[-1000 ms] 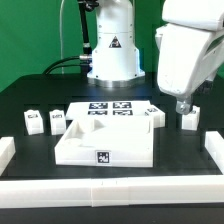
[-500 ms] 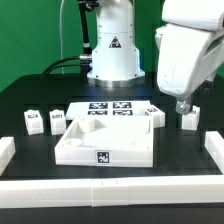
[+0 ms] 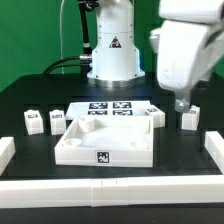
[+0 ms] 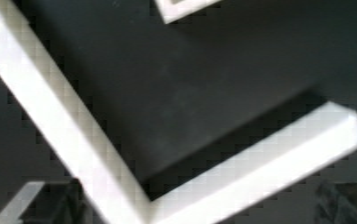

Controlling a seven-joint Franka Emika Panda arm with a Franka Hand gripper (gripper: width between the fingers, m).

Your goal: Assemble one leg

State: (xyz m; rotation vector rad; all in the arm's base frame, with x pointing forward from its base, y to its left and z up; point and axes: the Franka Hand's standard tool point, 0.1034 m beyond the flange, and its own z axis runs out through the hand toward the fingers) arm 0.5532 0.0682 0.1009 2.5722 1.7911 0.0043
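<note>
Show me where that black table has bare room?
Bare: between the large white square tray and the white front rail, and at the exterior view's right of the tray. Crowded: at its back corners, among small white tagged blocks.

Pincer (image 3: 182,104) opening too small to tell, arm (image 3: 186,45) cropped at top

Black table (image 3: 35,92) carries: tray (image 3: 75,152) centre, marker board (image 3: 110,108) just behind it, two legs (image 3: 33,121) at exterior view's left, another leg (image 3: 189,119) at its right, white rails (image 3: 110,190) along the edges.
</note>
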